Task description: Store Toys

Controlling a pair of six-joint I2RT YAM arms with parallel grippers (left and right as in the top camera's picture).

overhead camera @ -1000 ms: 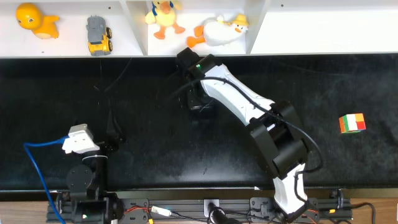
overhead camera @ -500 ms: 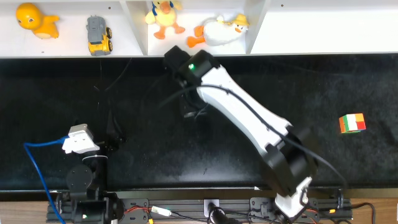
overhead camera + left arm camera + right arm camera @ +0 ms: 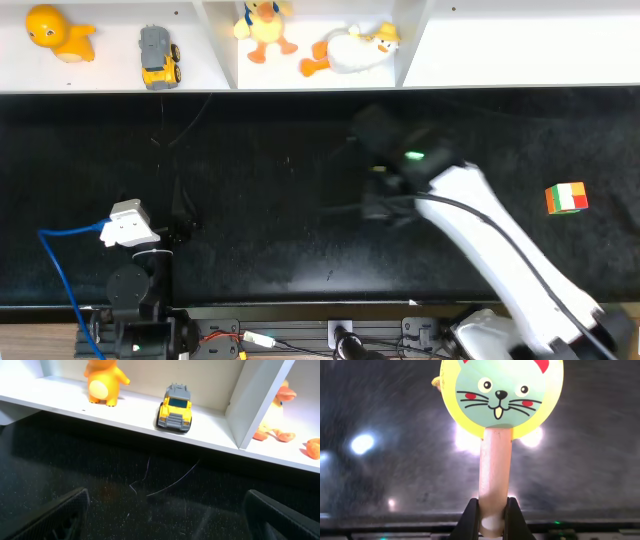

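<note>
Step in hand looks like the carry: right claw (image 3: 492,510) is clamped narrow on the wooden handle (image 3: 492,470) of a cat-face rattle (image 3: 501,395). The toy's round head sticks straight out beyond the fingertips, with the black mat (image 3: 250,200) behind it and nothing under it. The rattle is off the table, in the grip, not yet stored. Next move probably calls for swinging toward the white shelf (image 3: 500,50), which lies beyond the claw, picking a bay with room, then lowering until the head rests before letting go. The long handle could catch a divider, so line it up first. A colour cube (image 3: 566,198) lies on the mat well off to the claw's right, likely the next pick. Right arm reaches diagonally from its base to the middle of the mat, claw short of the shelf. Left claw (image 3: 170,510) is spread wide and holds nothing, low over the mat and facing the shelf, with a yellow truck (image 3: 175,408) and an orange duck figure (image 3: 102,382) ahead of it.
</note>
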